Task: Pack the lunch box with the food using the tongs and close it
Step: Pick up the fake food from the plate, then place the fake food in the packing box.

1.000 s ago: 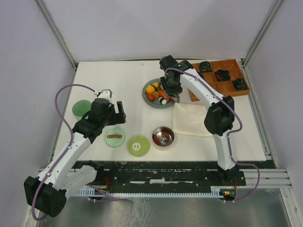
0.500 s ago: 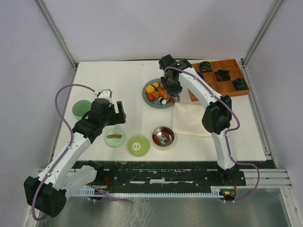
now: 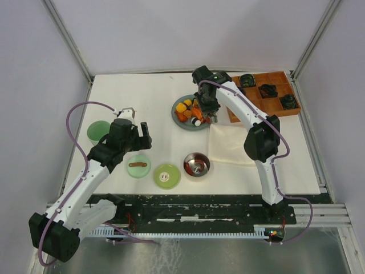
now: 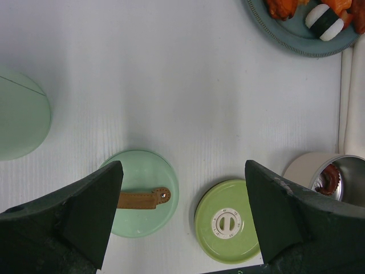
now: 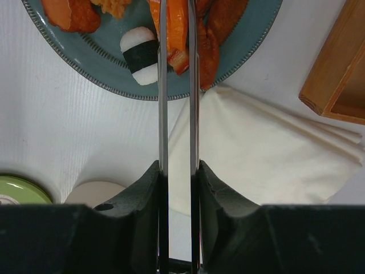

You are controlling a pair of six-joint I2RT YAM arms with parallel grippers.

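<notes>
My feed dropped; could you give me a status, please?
Right claw shut on tongs, blades straddling orange piece on plate. Left claw open. Nothing blocking.

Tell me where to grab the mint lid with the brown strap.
Probably the brown strap, from straight above, jaws straddling its narrow width. The mint lid lies flat on the table, so its low rim offers little to pinch.

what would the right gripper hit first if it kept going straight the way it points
The tongs in the right gripper lead: likely the orange food piece between their tips, then the plate; depth unclear.
</notes>
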